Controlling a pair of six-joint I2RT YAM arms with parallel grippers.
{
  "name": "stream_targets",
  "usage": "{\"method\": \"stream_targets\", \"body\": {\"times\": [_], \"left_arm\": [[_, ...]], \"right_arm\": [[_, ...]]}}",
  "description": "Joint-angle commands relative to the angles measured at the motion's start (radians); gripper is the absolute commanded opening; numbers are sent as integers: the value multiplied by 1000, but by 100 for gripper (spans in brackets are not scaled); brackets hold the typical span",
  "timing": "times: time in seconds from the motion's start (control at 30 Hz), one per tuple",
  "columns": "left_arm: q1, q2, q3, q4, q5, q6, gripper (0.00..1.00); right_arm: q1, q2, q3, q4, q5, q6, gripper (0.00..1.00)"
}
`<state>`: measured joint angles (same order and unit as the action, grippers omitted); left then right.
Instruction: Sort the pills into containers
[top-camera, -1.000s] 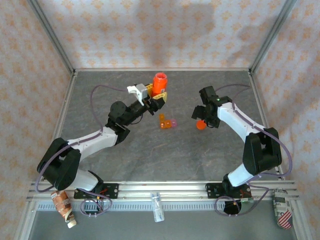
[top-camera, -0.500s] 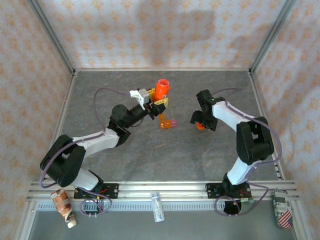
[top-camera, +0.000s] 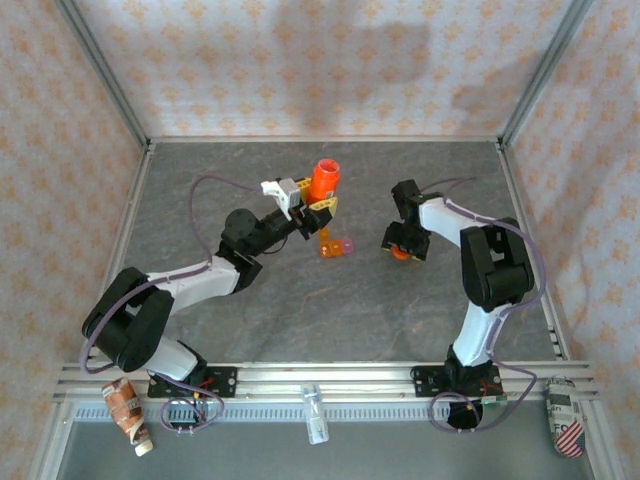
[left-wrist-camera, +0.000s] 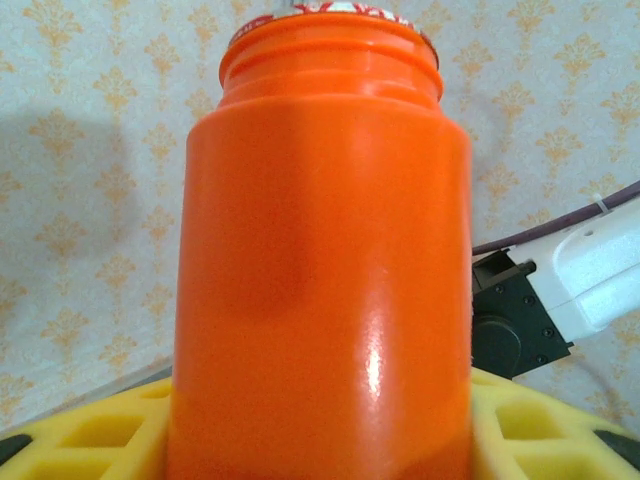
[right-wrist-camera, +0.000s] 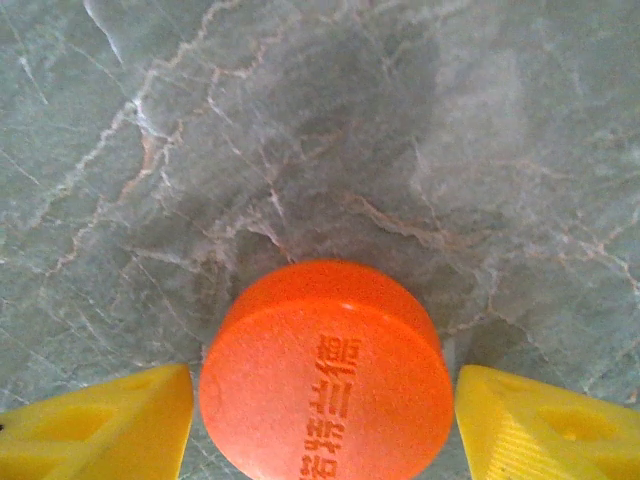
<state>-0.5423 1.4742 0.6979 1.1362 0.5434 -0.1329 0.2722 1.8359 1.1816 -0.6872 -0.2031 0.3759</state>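
- Grips an uncapped orange bottle (top-camera: 323, 180) in the left gripper (top-camera: 319, 205), left of the table's (top-camera: 300, 320) centre, yellow fingers (left-wrist-camera: 100, 430) pressed to both sides of its lower body.
- Leaves the containers (top-camera: 335, 245) lying on the table just beside that gripper, orange compartment left, pink right, apart from both grippers.
- Brackets an orange cap (right-wrist-camera: 325, 370) with the right gripper (top-camera: 401, 250), low at the table; still closing and not yet clamped, given a gap at each finger.

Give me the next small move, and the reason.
Probably close the right gripper the rest of the way: the orange cap lies on the table between its fingers, not yet clamped, while the left gripper holds the uncapped bottle near the containers.
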Motion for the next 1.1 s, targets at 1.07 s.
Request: {"method": "stream_targets", "body": {"times": [1.07], "left_arm": [[7,-17,-43,13,-6,80,0]], "right_arm": [[-10,-70,41,5,-60,-16,36]]}}
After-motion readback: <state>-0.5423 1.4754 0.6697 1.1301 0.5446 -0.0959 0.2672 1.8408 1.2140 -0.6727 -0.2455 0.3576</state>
